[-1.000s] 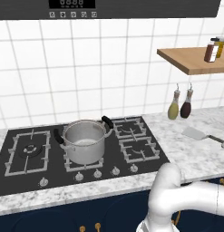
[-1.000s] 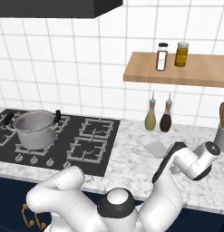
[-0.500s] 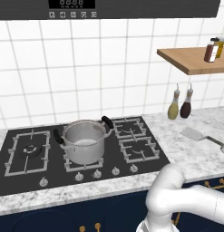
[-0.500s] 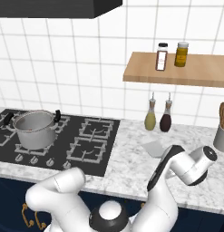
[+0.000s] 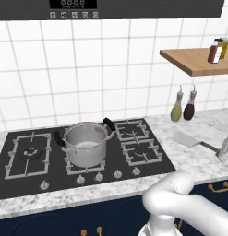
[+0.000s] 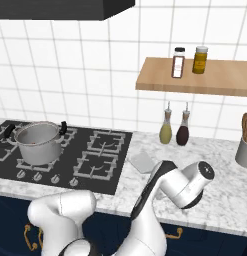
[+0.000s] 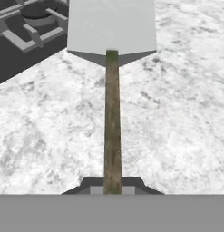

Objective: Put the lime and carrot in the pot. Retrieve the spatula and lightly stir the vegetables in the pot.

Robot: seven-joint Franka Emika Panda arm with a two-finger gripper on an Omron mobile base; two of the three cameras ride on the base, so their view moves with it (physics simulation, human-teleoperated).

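Held just above the speckled white-and-grey marble counter (image 5: 205, 159), the spatula with its flat light-grey squarish blade and thin dark handle (image 7: 112, 90) is just to the right of the black gas hob with grey grates (image 5: 23, 173). In the hand view its handle runs straight up the middle from between the two small dark finger tips, and the two-finger gripper (image 7: 112, 186) is pinched tight on the near end of that handle, the blade pointing away toward a corner of the hob. In the left base view the blade (image 5: 185, 138) hovers above the marble beside the hob's right edge, the handle trailing right toward the white wrist at the frame's edge. In the right base view the blade (image 6: 142, 162) is just right of the hob, partly behind the white arm.

Well to the left, the round shiny steel stockpot with two black side handles (image 5: 86, 143) stands upright on a middle burner of the hob; whether the lime and carrot lie inside it cannot be told from here.

Against the far white tiled wall, an olive-green bottle (image 5: 177, 109) and a dark brown bottle (image 5: 189, 108) stand side by side on the counter, right of the hob. Above them a wooden shelf (image 6: 230, 82) carries a spice shaker with a dark cap (image 6: 178, 63) and a jar of amber contents (image 6: 199, 60). At the far right a grey utensil holder (image 6: 243, 151) holds wooden tools.
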